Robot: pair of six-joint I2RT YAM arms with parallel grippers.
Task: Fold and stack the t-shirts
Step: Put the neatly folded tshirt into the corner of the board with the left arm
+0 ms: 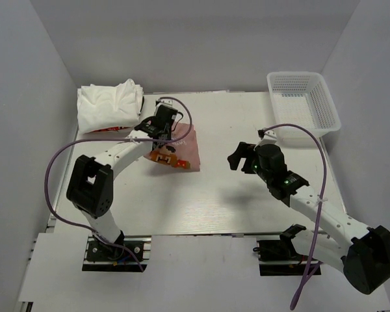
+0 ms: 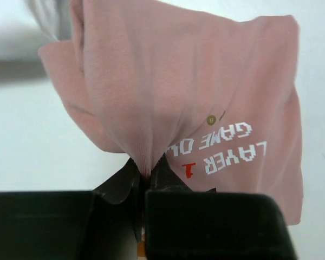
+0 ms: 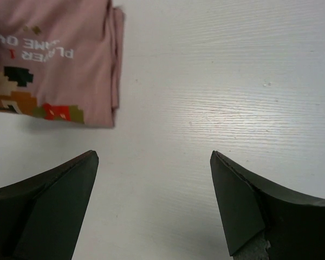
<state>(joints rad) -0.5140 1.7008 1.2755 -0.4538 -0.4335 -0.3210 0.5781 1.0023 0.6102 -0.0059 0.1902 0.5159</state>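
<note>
Leftmost, the white t-shirts (image 1: 107, 107) sit piled at the far-left corner of the table (image 1: 247, 208), just beyond the left gripper (image 2: 147, 181), which is clamped on a bunched edge of the folded pink t-shirt (image 2: 179, 81) left of centre. By judgement the pile lies far-left of that claw, making the left arm (image 1: 117, 156) the nearer carrier; the right gripper (image 3: 151, 162) hovers right of the pink cloth, jaws wide apart and empty.

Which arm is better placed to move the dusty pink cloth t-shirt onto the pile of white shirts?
Left. The left claw pinches the dusty pink cloth t-shirt, close beside the pile of white cloth shirts. The right claw is open, empty and farther away.
</note>
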